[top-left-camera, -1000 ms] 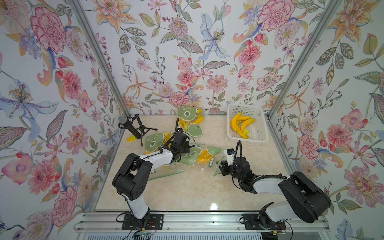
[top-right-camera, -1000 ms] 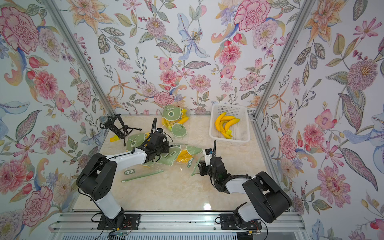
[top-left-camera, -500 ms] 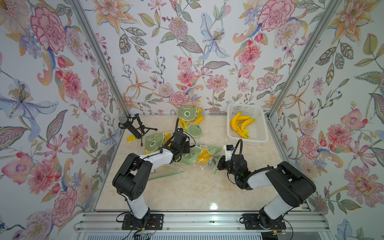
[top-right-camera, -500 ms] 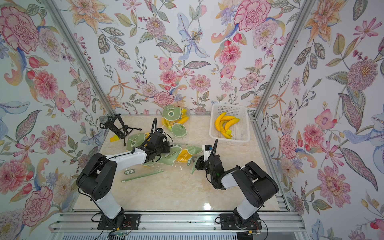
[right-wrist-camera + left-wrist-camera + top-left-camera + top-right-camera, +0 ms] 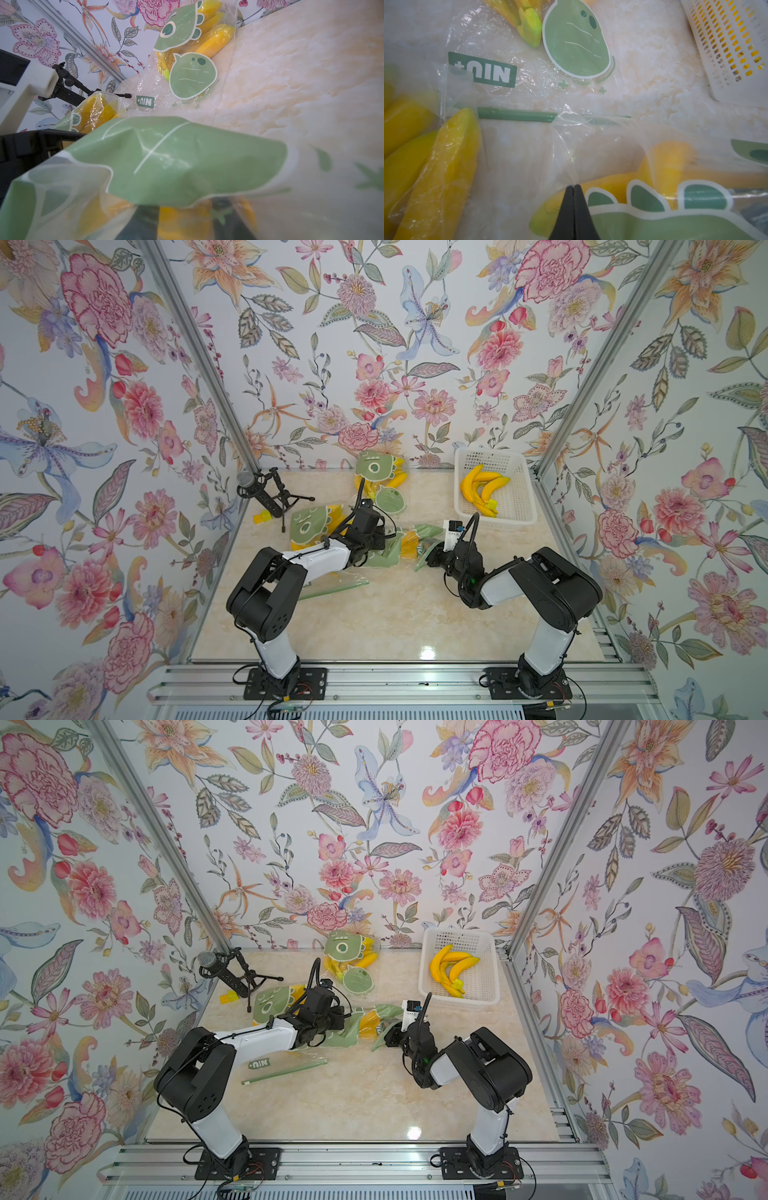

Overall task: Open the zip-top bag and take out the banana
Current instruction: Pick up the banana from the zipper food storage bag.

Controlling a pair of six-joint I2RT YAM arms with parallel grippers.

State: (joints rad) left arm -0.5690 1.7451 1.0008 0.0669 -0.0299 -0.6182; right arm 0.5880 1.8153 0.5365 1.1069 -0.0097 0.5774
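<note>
Marble tabletop [image 5: 395, 614]; bagged banana [image 5: 172, 224] between right fingers [image 5: 143, 220]; left fingers [image 5: 566, 207] pinch bag [image 5: 571, 155].

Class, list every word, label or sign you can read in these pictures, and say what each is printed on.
"NIU+", reversed: green label on the far zip-top bag.
"NIU": green tag on the flat bag.
Two tiny words on the round green face print: too small to read.

At the black jaws of the left gripper [image 5: 573, 186], the zip-top bag [image 5: 675, 225] is seen as clear film printed with green, white-outlined shapes; just beside them, a yellow banana [image 5: 608, 181] is seen.
</note>
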